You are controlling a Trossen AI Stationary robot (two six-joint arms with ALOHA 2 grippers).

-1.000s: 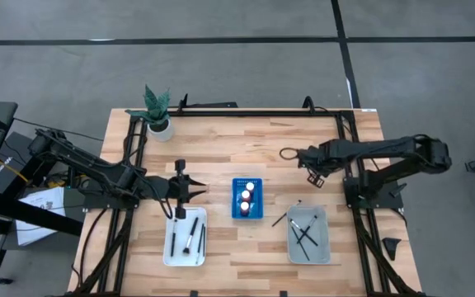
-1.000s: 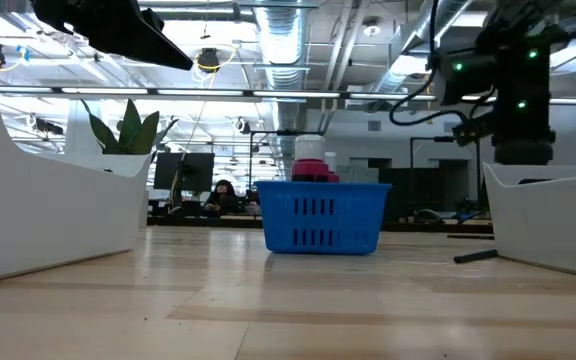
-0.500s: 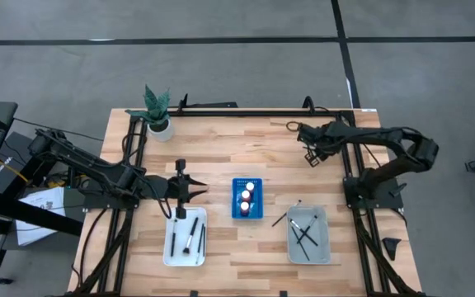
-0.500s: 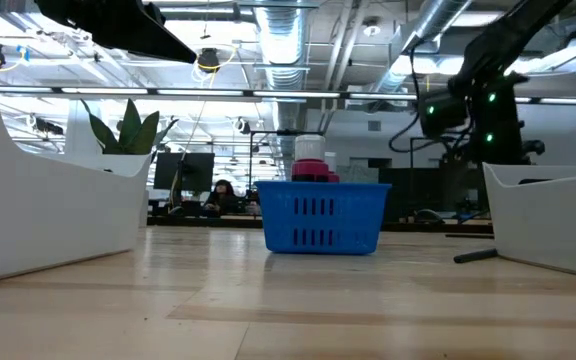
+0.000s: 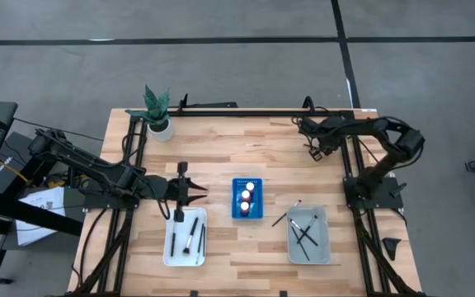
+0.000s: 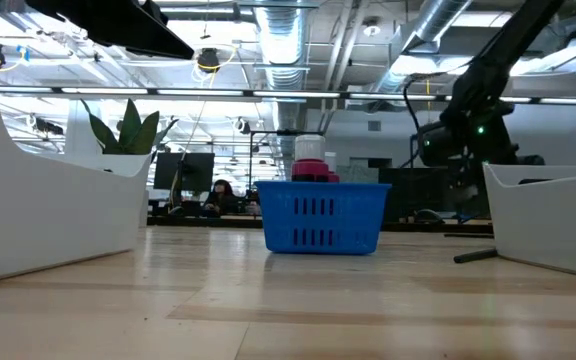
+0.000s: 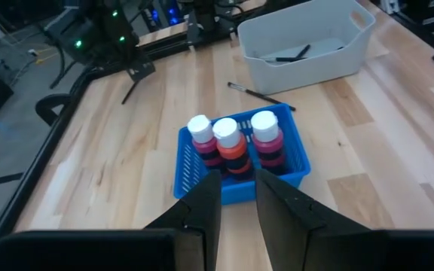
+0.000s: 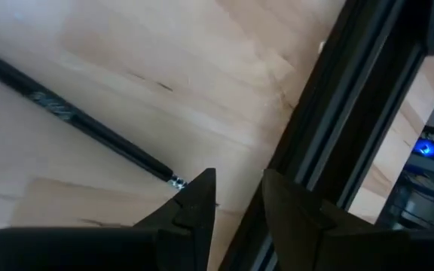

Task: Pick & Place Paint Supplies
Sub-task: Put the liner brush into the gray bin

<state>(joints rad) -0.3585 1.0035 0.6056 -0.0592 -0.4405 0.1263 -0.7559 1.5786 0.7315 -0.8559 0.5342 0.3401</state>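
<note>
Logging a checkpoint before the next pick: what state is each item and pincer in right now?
Paint bottles: three, upright, capped, in the blue basket.
White tray: holds three brushes.
Grey tray: holds several brushes.
Loose brush: flat on the table.
Left pincer: empty, slightly open.
Right pincer: empty, slightly open, at the table's far right corner.

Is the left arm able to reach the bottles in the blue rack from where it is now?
Probably yes. The left hand hangs beside the rack, the bottles stand uncovered, and nothing lies between.
</note>
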